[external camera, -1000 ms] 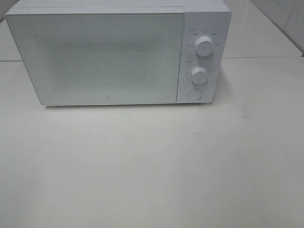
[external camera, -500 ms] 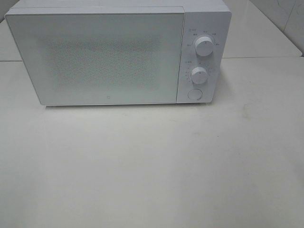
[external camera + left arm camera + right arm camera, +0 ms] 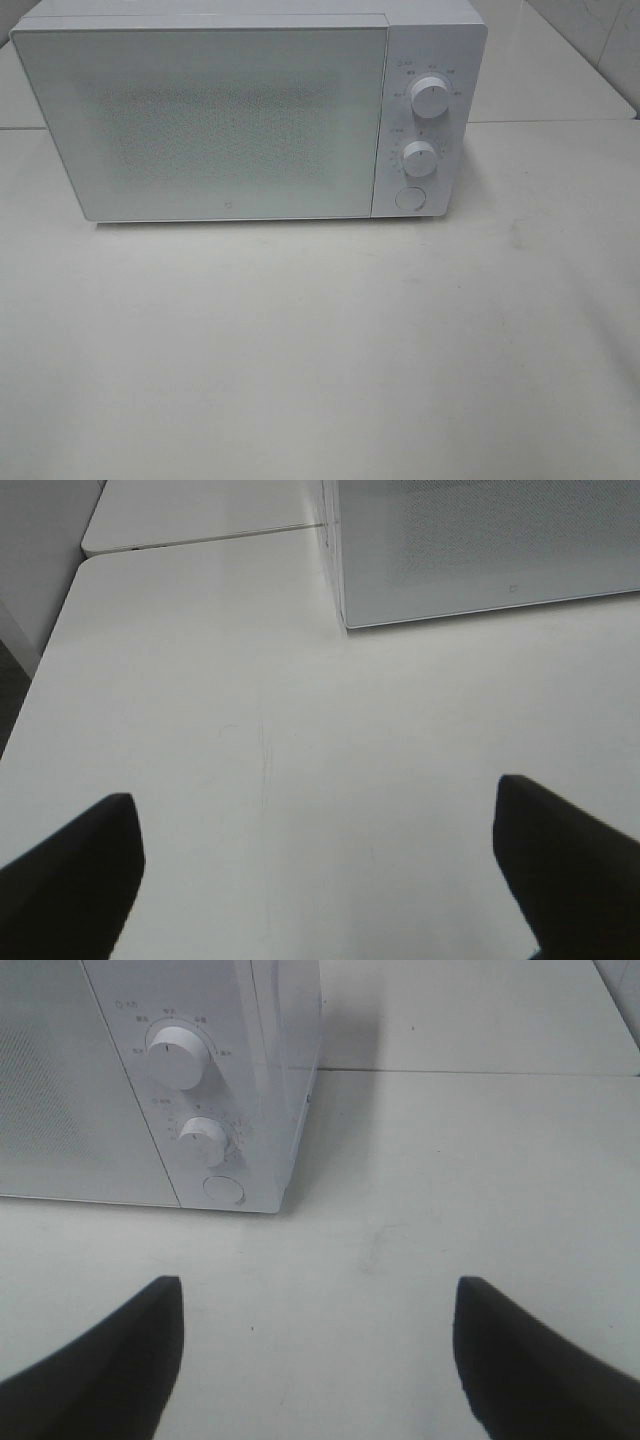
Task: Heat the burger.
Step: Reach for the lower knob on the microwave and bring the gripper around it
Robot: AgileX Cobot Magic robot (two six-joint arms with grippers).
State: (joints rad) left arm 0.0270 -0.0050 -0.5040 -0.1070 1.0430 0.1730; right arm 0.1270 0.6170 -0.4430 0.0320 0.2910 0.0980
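Your left jaws and your right jaws both stand wide open over the bare white desk (image 3: 320,350), and neither holds anything. The burger shows in no view. It may sit behind the shut frosted door (image 3: 210,120) of the white box-shaped microwave oven (image 3: 430,40), or off camera; you cannot tell which.

That is the first risk. If you turn a dial before you know where the burger is, you may run the oven empty.

The control panel lies ahead of the right jaws, with the large upper white dial (image 3: 429,98), the smaller lower white dial (image 3: 419,158) and the round door button (image 3: 409,198) stacked close together. Jaws this wide could catch a dial while going for the button.

A hard push may also slide the light oven back on the smooth desk. The door probably swings out towards the left jaws, which are near that front corner, so keep them clear.
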